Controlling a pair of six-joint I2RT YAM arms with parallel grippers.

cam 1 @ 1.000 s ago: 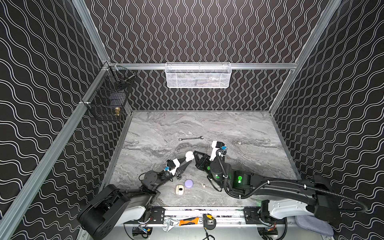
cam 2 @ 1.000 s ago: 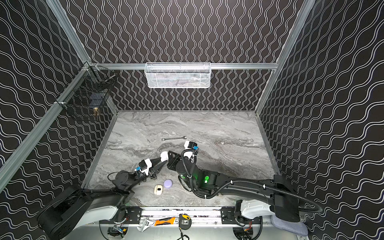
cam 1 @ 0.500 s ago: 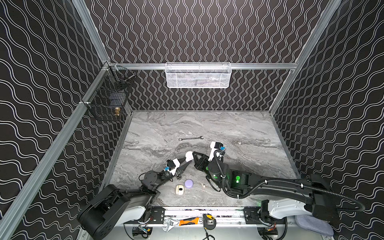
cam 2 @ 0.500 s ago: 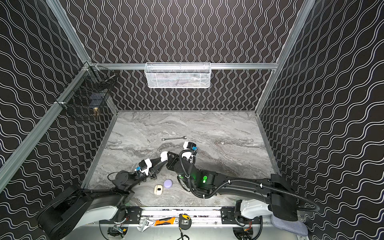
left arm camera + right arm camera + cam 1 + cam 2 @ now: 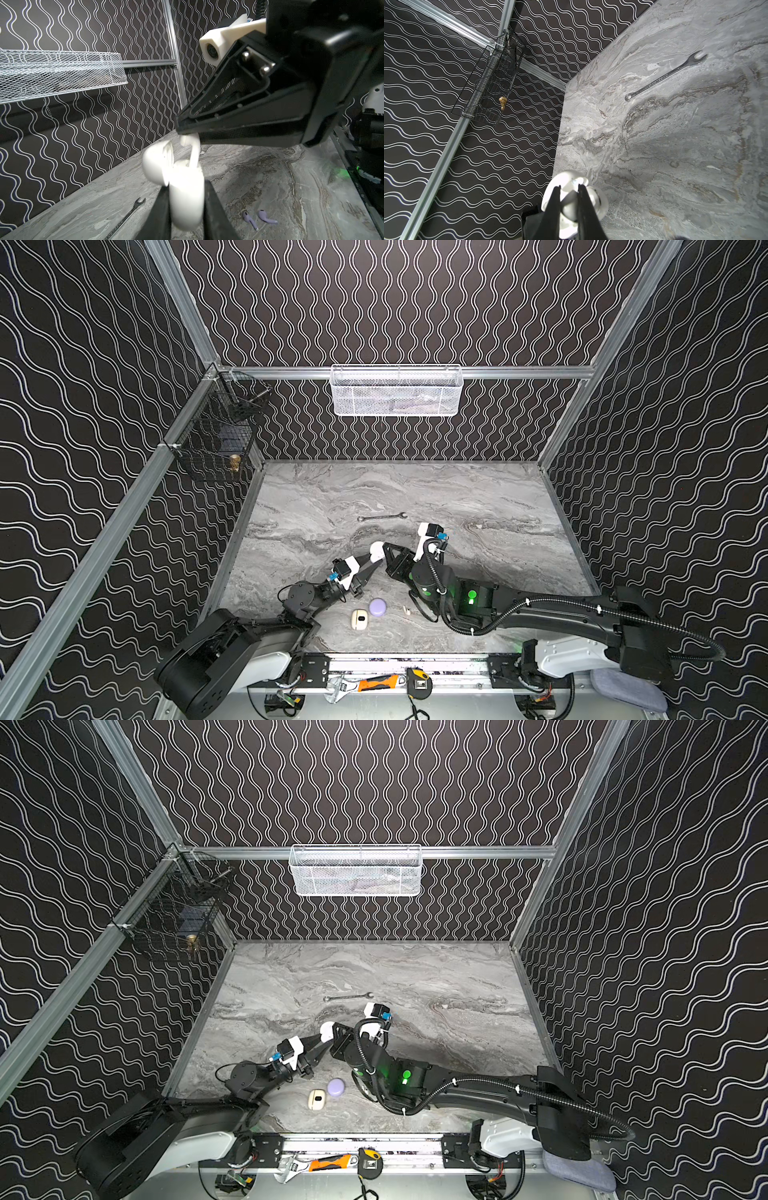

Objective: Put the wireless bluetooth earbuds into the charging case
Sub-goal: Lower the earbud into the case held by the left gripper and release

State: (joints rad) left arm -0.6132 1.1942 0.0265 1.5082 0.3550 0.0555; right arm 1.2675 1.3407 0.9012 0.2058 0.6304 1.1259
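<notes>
Seating a white stemmed earbud in the white charging case is the step in hand. The left gripper is clamped on the case's body, one finger on each side, with the lid hinged open. The right gripper is pinched narrow on the earbud's head, and the stem's tip dips into the case's mouth, not yet fully down.

The next move, as I judge it, calls for a straight push along the stem into its socket. The right gripper should let go only once the bud sits flush, since a tilt could jam it against the rim. The open lid stands just beside the bud and the right fingers, leaving little room.

Two lavender earbuds lie on the marble tabletop beyond the case. A loose white earbud rests near a lavender case and a cream case. A wrench lies well apart from the work.
</notes>
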